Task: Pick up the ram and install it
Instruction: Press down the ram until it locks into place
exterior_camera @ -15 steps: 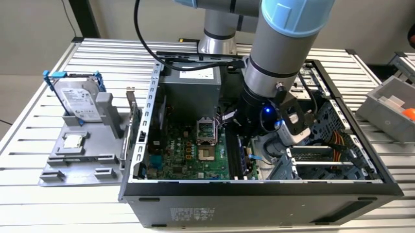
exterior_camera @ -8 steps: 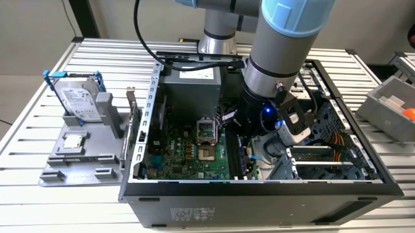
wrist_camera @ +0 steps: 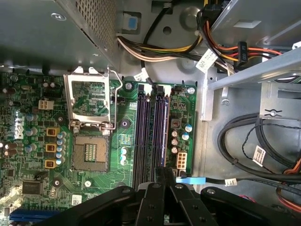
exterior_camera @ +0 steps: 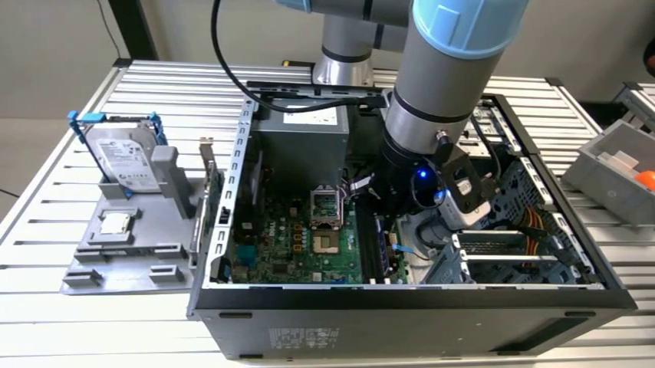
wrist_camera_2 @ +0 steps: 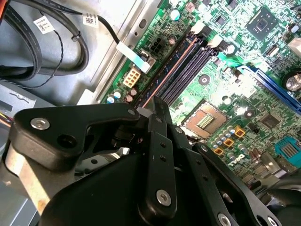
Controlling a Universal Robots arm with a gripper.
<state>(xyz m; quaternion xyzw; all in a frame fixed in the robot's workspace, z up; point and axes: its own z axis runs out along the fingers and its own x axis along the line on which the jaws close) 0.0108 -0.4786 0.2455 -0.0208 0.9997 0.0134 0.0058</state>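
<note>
While the narrow jaws pinch its middle, the ram (wrist_camera_2: pixel 170 69) stands edge-on, thin, dark, coppery along its edge.

A slatted metal table (exterior_camera: pixel 573 100) carries an open computer case (exterior_camera: pixel 409 307) and a grey fixture tray (exterior_camera: pixel 128 264).

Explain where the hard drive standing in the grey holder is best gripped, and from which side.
Grip the hard drive at its upper end, pinching across its thin thickness, and come down from above. It stands nearly upright in the grey holder, so its lower end is seated while the top, framed by the blue bracket, stands free. Its flat faces look too wide to span.
</note>
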